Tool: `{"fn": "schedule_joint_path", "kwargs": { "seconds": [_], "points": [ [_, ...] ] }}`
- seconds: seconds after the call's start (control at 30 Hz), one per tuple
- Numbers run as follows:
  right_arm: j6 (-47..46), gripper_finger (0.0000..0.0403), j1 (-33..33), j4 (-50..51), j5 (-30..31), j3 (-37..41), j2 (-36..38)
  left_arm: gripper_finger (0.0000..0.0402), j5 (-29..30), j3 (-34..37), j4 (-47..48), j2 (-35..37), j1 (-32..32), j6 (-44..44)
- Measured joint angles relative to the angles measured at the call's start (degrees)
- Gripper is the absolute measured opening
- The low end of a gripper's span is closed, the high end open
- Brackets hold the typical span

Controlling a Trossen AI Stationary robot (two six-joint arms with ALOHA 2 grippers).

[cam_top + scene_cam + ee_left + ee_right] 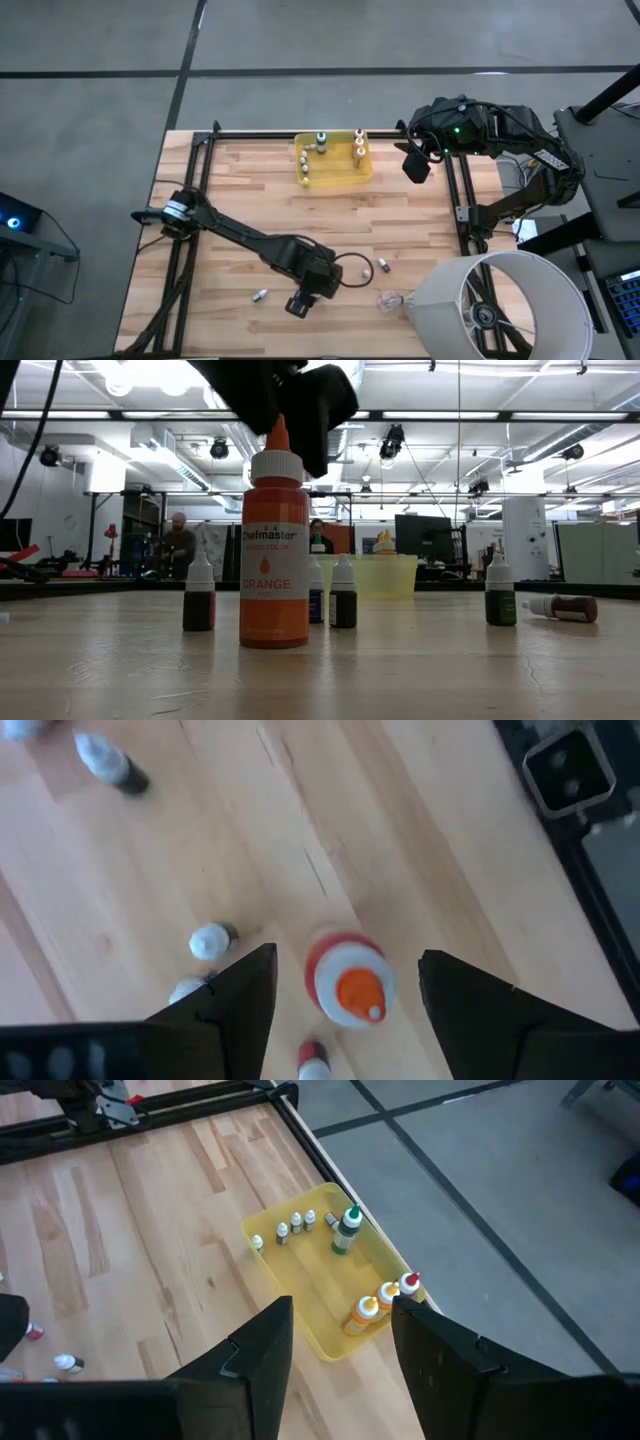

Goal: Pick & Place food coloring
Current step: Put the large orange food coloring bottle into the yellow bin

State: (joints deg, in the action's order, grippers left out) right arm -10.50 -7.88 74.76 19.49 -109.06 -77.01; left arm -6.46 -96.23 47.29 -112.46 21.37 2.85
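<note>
Left gripper (345,995) hangs low over the near-centre of the wooden table (240,200), fingers spread wide, nothing pinched. Directly beneath it, between the two fingers but clear of both, stands an orange food coloring bottle (348,982): white collar, orange nozzle, upright. In the low view the same bottle (274,550) reads "Chefmaster" and "ORANGE" on its label, with the dark gripper body just above its tip.

Small bottles around it: two white-capped ones (208,941) just beside the left finger, a red-bodied one (312,1062) near the gripper base, and one lying on its side (112,765) farther off. Low view shows several small dark-bodied bottles standing behind the orange one (199,595), a green-bodied one (500,592) standing to the side, and a brown one lying flat (563,607). From above, loose bottles lie at (260,295) and (382,266); a clear crumpled plastic scrap (392,300) sits near the table's near edge.

Translucent yellow tray (300,1295) sits at the far edge of the table, well apart from the left gripper. It holds a row of tiny white-capped bottles (290,1227), one larger green-capped bottle (346,1230), and orange- and red-capped bottles (372,1307) in one corner.

Right gripper (340,1345) waits raised beyond the tray's right side, fingers spread, empty.
</note>
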Motion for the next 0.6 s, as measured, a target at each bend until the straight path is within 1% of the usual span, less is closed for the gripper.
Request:
{"fn": "schedule_joint_path", "kwargs": {
  "seconds": [0.6],
  "points": [
    [0.17, 0.0164, 0.00, 0.00, 0.02, 0.00, 0.00, 0.0215, -0.09, -0.02, -1.05, -2.27, 0.07, -0.17]
  ]
}}
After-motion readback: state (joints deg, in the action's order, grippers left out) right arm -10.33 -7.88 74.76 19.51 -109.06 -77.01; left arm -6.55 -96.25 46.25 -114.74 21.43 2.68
